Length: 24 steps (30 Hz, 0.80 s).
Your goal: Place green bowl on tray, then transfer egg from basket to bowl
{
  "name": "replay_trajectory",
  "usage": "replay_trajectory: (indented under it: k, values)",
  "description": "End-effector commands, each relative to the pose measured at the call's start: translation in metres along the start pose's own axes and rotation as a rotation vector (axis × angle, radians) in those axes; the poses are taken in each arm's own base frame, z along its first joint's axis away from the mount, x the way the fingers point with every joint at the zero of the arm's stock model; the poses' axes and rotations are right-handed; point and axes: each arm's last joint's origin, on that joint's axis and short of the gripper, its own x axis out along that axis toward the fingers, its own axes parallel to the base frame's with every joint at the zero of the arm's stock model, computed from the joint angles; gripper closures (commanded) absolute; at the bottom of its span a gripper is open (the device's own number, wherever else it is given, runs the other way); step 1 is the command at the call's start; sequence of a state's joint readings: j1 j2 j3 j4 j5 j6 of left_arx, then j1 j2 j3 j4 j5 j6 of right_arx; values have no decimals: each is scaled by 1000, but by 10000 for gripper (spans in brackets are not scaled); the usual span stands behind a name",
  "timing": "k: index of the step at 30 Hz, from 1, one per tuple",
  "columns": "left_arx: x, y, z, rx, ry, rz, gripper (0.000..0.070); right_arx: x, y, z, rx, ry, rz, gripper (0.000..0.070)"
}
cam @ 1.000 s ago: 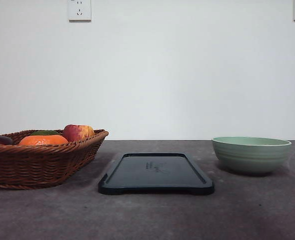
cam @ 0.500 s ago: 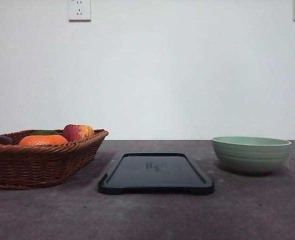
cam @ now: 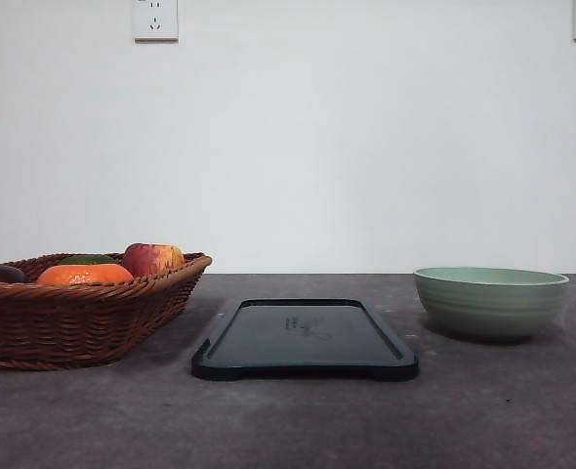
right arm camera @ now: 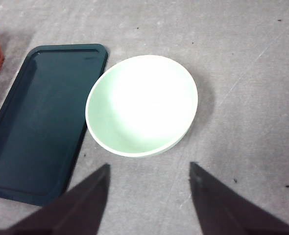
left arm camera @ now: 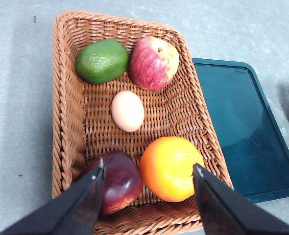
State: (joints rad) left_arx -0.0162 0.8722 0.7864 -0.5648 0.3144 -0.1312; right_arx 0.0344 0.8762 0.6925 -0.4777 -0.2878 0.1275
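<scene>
— Both arms have just edged into the front view's upper corners. What do we count?

— One brown wicker basket (left arm camera: 68, 112) holding one egg (left arm camera: 128, 111), apple (left arm camera: 154, 62), avocado (left arm camera: 102, 60), orange (left arm camera: 171, 168), plum (left arm camera: 116, 181).

— One empty sage-green ceramic bowl (right arm camera: 142, 104) on the table (right arm camera: 242, 73) just beside one empty navy rectangular tray (right arm camera: 41, 117); left end effector (left arm camera: 148, 171) and right end effector (right arm camera: 149, 174) both spread wide.

The basket (left arm camera: 68, 122) is woven wicker, warm brown, rough and ribbed, with a braided rim. Inside it, the egg (left arm camera: 128, 111) looks smooth and matt, pale pinkish-beige. The orange (left arm camera: 171, 169) shows a finely pitted skin with a soft sheen, the apple (left arm camera: 154, 62) a streaky, lightly glossy peel, the green fruit (left arm camera: 102, 60) a dimpled, duller rind, and the dark red fruit (left arm camera: 119, 182) a polished shine. The tray (right arm camera: 32, 127) looks like dark smooth plastic, semi-glossy, catching reflections. The green bowl (right arm camera: 142, 105) reads as glazed ceramic, shiny inside, faintly ridged outside. The surface (right arm camera: 242, 73) is grey, matt, speckled and slightly rough. Pincer fingers (left arm camera: 76, 210) look matt black.
</scene>
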Motion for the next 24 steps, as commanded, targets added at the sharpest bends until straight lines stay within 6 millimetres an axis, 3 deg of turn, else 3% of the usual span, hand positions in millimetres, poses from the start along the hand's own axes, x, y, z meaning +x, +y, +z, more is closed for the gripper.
replay_trajectory:
  k: [1,5,12,18,24]
  values:
    - [-2,-2,7,19,-22,-9,338,-2,2,8,3,-9,4,352]
    - [-2,-2,7,17,-22,-9,338,-2,3,21,43,92,-14,352]
    - [-2,-2,6,15,-22,-9,338,12,3,63,62,263,-35,353]
    - [-2,-2,6,16,-21,-11,338,42,-4,91,21,392,-97,353]
    - [-2,-2,6,16,-22,-11,339,79,-14,105,4,451,-120,353]
